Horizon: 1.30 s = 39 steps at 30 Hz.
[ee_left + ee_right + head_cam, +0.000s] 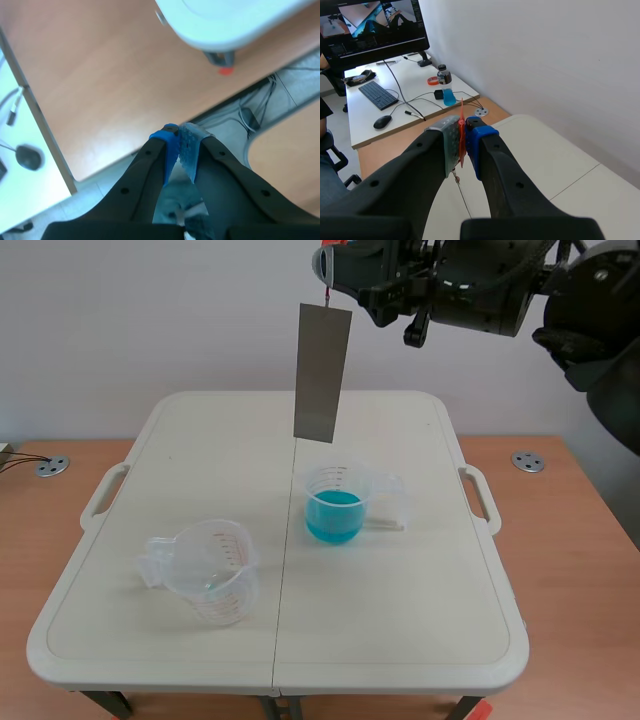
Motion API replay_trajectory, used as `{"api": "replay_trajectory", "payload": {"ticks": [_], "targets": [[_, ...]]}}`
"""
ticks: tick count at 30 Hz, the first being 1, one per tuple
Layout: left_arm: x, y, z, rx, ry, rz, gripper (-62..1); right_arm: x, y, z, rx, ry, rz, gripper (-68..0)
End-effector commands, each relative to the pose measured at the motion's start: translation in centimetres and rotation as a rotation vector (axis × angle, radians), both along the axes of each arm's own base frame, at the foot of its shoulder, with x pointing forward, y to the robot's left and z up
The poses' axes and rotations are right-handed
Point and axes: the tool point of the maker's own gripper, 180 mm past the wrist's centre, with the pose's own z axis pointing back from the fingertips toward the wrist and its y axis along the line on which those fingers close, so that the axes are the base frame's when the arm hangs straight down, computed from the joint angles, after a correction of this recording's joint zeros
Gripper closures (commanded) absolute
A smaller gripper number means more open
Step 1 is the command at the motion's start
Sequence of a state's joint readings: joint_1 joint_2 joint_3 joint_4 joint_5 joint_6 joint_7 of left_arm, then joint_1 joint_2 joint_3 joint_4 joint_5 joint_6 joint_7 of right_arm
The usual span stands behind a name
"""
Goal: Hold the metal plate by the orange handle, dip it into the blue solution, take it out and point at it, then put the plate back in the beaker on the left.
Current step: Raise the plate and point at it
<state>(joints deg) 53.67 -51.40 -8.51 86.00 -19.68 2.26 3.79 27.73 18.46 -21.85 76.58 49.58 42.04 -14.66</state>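
A long grey metal plate [322, 373] hangs upright high above the table, over the beaker of blue solution [334, 505]. My right gripper [327, 262] is shut on the plate's orange handle [461, 131] at its top; in the right wrist view the thin orange tab sits pressed between the pads. An empty clear beaker with red marks [207, 570] stands at the table's front left. My left gripper [178, 145] is shut on nothing, off the table, over the wooden desktop; it does not show in the scene view.
The white folding table [430, 640] has handles at both sides. A desk with monitor, keyboard, mouse and a bottle [444, 87] stands beyond the table in the right wrist view. Cables [250, 115] lie under the table's corner.
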Motion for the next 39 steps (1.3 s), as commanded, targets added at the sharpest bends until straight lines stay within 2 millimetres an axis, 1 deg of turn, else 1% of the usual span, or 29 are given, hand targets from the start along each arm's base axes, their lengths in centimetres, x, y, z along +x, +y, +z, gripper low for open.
{"api": "replay_trajectory", "payload": {"ticks": [1,4,6,10,14,21,26,32,35,39], "targets": [[1.2,-1.0,0.7,-0.036,-0.042,-0.018,-1.5,-0.1,-0.1,2.4,0.023,-0.059,0.013,-1.3],[3.8,-1.5,2.1,-0.062,-0.111,-0.018,-1.5,-0.3,-0.2,3.0,0.027,-0.067,0.018,-1.3],[5.5,-2.2,3.0,-0.089,-0.146,-0.044,-1.5,-0.4,-0.2,3.3,0.033,-0.07,0.019,-1.3],[8.4,-4.4,4.9,-0.182,-0.204,-0.119,-1.5,-0.4,-0.3,3.5,0.044,-0.065,0.02,-1.3],[10.3,-7.1,6.3,-0.262,-0.233,-0.204,-1.5,-0.4,-0.3,3.4,0.038,-0.061,0.021,-1.3],[12.7,-12.6,7.6,-0.358,-0.258,-0.365,-1.5,-0.4,-0.3,3.3,0.033,-0.058,0.021,-1.3],[14.3,-17.0,8.7,-0.423,-0.298,-0.458,-1.5,-0.4,-0.3,3.1,0.025,-0.053,0.022,-1.3],[15.5,-21.9,9.6,-0.48,-0.319,-0.542,-1.5,-0.5,-0.3,3.0,0.022,-0.049,0.022,-1.3],[15.9,-24.0,9.9,-0.503,-0.319,-0.568,-1.5,-0.5,-0.3,2.8,0.022,-0.045,0.022,-1.3],[16.8,-26.0,9.7,-0.505,-0.33,-0.595,-1.5,-0.6,-0.3,2.4,0.022,-0.036,0.022,-1.3]]}}
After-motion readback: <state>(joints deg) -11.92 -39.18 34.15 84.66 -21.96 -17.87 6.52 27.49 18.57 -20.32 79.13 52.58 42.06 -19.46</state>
